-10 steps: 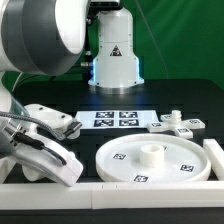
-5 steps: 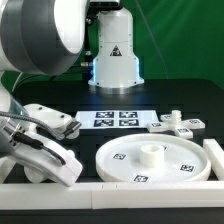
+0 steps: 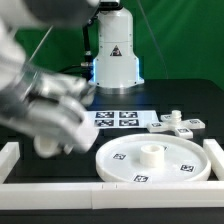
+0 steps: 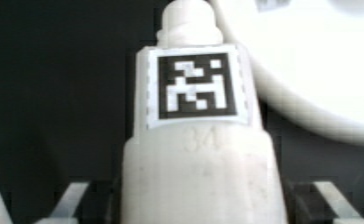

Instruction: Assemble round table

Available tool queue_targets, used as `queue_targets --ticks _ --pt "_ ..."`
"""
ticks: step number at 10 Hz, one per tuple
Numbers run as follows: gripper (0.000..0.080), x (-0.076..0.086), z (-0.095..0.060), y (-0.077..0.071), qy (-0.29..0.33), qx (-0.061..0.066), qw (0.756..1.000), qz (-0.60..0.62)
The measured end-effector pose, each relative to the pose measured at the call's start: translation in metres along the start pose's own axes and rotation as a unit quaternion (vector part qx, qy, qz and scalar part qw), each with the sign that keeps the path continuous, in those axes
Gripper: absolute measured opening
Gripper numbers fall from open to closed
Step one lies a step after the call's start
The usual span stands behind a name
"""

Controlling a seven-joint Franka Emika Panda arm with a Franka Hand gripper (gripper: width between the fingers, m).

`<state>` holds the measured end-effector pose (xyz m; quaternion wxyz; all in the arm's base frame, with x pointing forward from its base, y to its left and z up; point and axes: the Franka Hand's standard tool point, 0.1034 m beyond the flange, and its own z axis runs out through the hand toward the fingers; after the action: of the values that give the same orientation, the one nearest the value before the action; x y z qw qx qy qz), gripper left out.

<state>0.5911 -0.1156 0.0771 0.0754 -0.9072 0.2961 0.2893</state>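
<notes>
Black-and-white square tag [image 4: 195, 85] on the leg [image 4: 197, 170]; more on the disc [image 3: 160, 170]

Robotics lab, black table [image 3: 190, 100], green backdrop [image 3: 190, 40], tagged marker board [image 3: 115, 118]

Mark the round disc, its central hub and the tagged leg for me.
round disc [image 3: 168, 171], exterior view, on its bare flat top
central hub [image 3: 150, 151], exterior view, on the raised cylinder's top
leg [image 4: 193, 85], wrist view, on its square tag
</notes>
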Motion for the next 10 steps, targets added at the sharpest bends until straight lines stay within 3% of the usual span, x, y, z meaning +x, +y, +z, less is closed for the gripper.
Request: queue_targets --ticks 1,2,3,6,7,8,9,10 --pt "0.0406 -0.013 0.001 0.001 0.0 0.003 1.0 0.004" --pt "0.0406 -0.011 -0.002 -0.006 0.036 0.005 0.999 0.001" --pt "0.0406 -0.016 -0.001 -0.008 0.055 -0.007 0.998 -0.006" --pt "0.0406 -0.008 -0.003 -0.02 0.156 0.012 0.988 -0.014" --pt "0.0406 -0.005 -0.009 -0.032 0.206 0.021 0.978 -0.005" --pt "0.0406 -0.029 -0.01 -0.054 0.26 0.026 0.965 -0.011" --pt "0.0406 -0.061 -0.001 -0.065 0.286 0.027 0.958 -0.019" --pt "0.0406 -0.072 0.004 -0.068 0.304 0.027 0.952 -0.018"
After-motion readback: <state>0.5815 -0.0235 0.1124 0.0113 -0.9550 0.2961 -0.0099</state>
